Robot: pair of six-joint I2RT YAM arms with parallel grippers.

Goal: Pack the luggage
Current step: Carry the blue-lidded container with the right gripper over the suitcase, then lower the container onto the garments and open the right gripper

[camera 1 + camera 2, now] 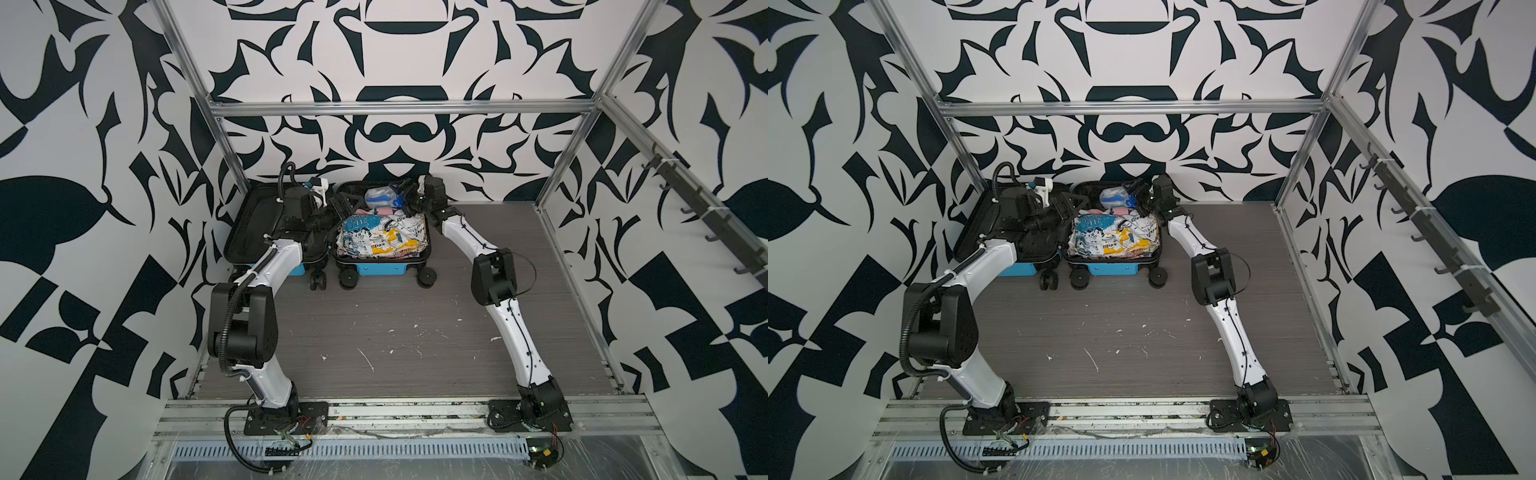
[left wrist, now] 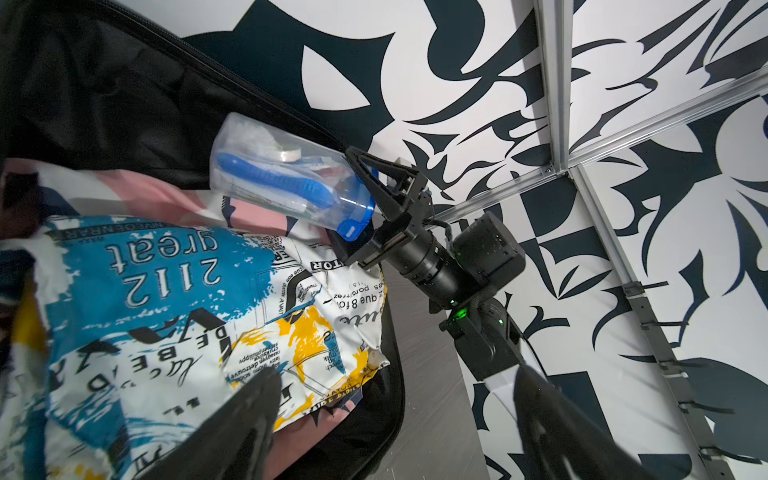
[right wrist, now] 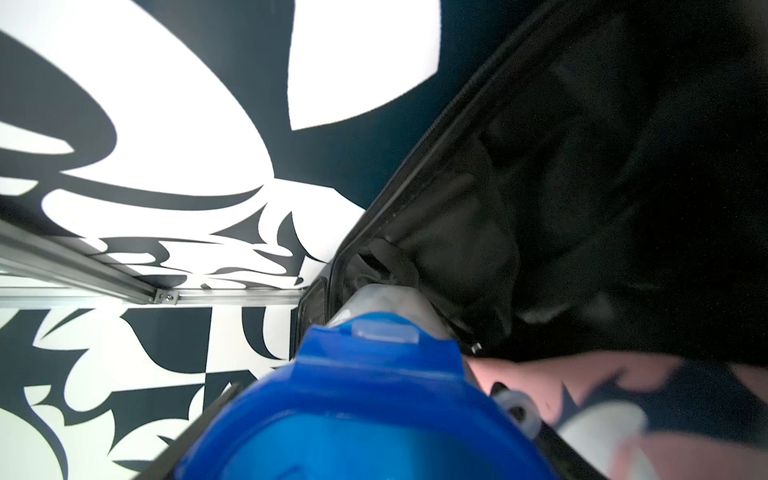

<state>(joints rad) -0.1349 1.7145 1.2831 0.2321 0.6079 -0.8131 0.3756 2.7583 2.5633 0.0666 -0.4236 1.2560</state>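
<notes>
The blue luggage lies open and flat at the back of the table, its empty black-lined lid half on the left. The right half holds a folded printed garment over pink cloth. My right gripper is shut on the blue-lidded end of a clear toiletry container, held tilted above the clothes at the far end. The blue lid covers the bottom centre of the right wrist view. My left gripper hovers open over the clothes, holding nothing.
The patterned back wall stands right behind the luggage. Aluminium frame posts flank it. Grey tabletop with white flecks stretches in front. A rail of hooks runs along the right wall.
</notes>
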